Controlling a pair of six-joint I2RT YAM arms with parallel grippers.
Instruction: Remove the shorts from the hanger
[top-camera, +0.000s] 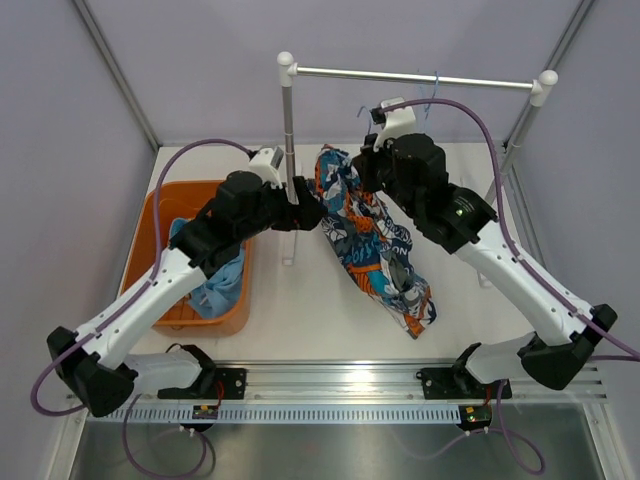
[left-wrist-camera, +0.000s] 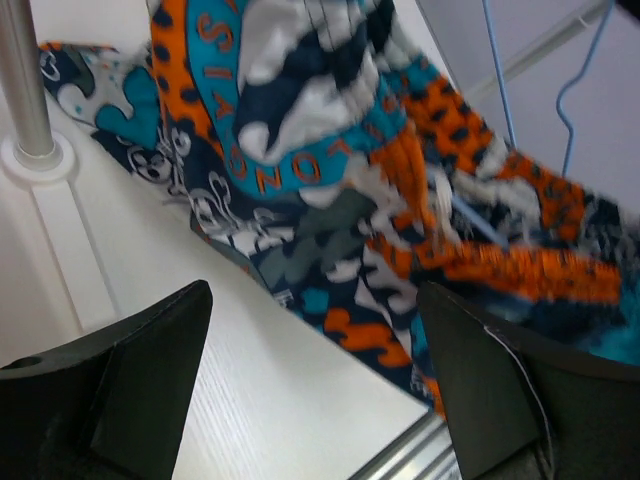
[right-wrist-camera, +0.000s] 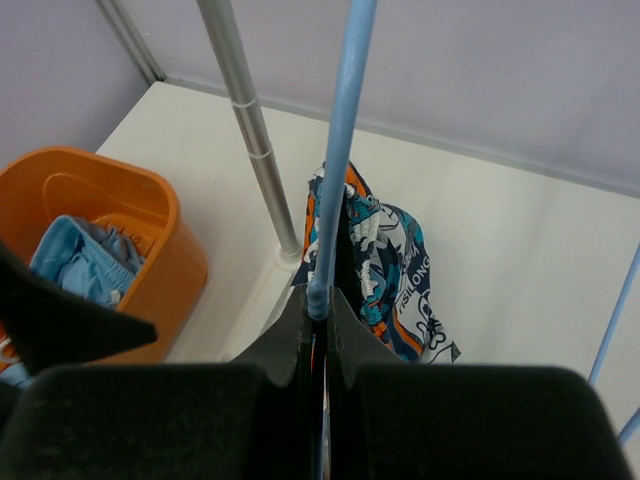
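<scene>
The printed shorts (top-camera: 375, 245), navy, orange, white and teal, hang from a light blue hanger (right-wrist-camera: 340, 150) and trail down onto the white table. My right gripper (right-wrist-camera: 320, 300) is shut on the hanger's neck, just above the cloth (right-wrist-camera: 385, 255). In the top view that gripper (top-camera: 363, 180) sits at the upper end of the shorts. My left gripper (top-camera: 308, 213) is open beside the rack post, close to the left edge of the print. Its fingers (left-wrist-camera: 135, 375) frame bare table and the cloth's edge (left-wrist-camera: 330, 190), touching nothing. The light blue shorts (top-camera: 215, 285) lie in the orange basket.
The orange basket (top-camera: 150, 235) stands at the left of the table. A metal rack post (top-camera: 288, 140) rises between the arms and carries a horizontal bar (top-camera: 415, 78) with another hanger's blue hook (top-camera: 432, 95) over it. A metal rail (top-camera: 330, 378) runs along the near edge.
</scene>
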